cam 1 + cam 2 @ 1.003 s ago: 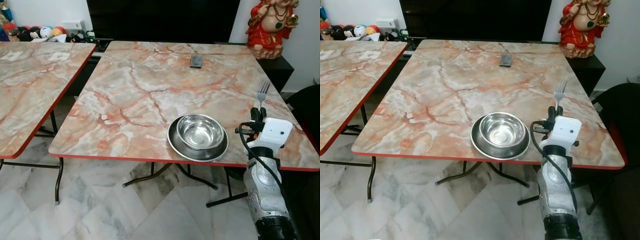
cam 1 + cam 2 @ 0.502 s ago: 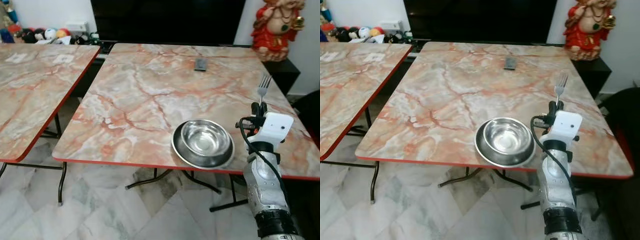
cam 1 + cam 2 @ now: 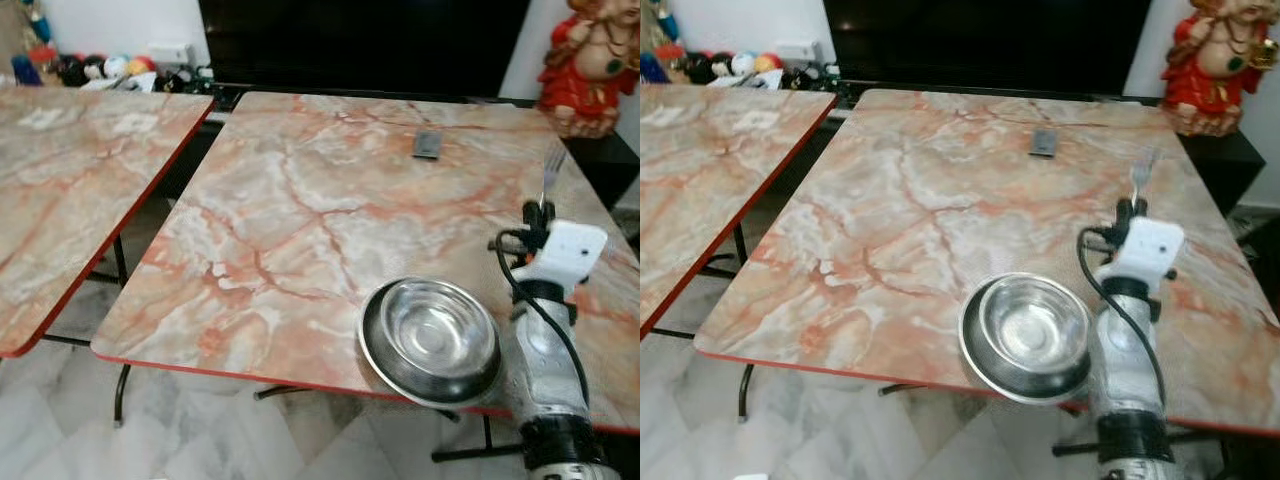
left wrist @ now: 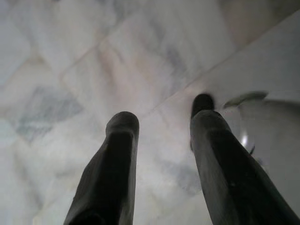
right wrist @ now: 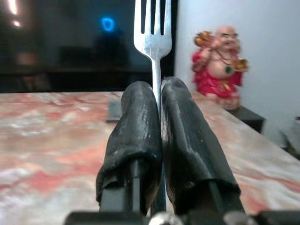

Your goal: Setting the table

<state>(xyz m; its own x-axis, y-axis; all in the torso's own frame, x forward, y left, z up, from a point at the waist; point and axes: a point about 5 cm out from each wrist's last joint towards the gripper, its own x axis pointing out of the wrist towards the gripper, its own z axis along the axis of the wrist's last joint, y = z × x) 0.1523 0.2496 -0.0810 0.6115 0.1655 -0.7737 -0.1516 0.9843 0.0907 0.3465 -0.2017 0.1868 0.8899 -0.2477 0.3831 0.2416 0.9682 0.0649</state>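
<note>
A steel bowl (image 3: 436,331) sits in a steel plate (image 3: 372,348) near the front edge of the marble-patterned table (image 3: 300,210). My right gripper (image 3: 541,211) is above the table just right of the bowl, shut on a silver fork (image 3: 552,166) whose tines point up and away. In the right wrist view the fork (image 5: 153,33) rises from between the two black fingers (image 5: 136,136), which press together on its handle. My left gripper (image 4: 161,110) hangs over the pale tiled floor with its fingers apart and nothing between them.
A small dark remote-like object (image 3: 427,145) lies at the far middle of the table. A red and gold statue (image 3: 592,60) stands on a dark cabinet at the far right. A second marble table (image 3: 70,190) stands to the left, toys behind it.
The camera has moved closer and tilted, so the table, bowl and plate appear larger and lower. The right gripper still holds the fork upright beside the bowl.
</note>
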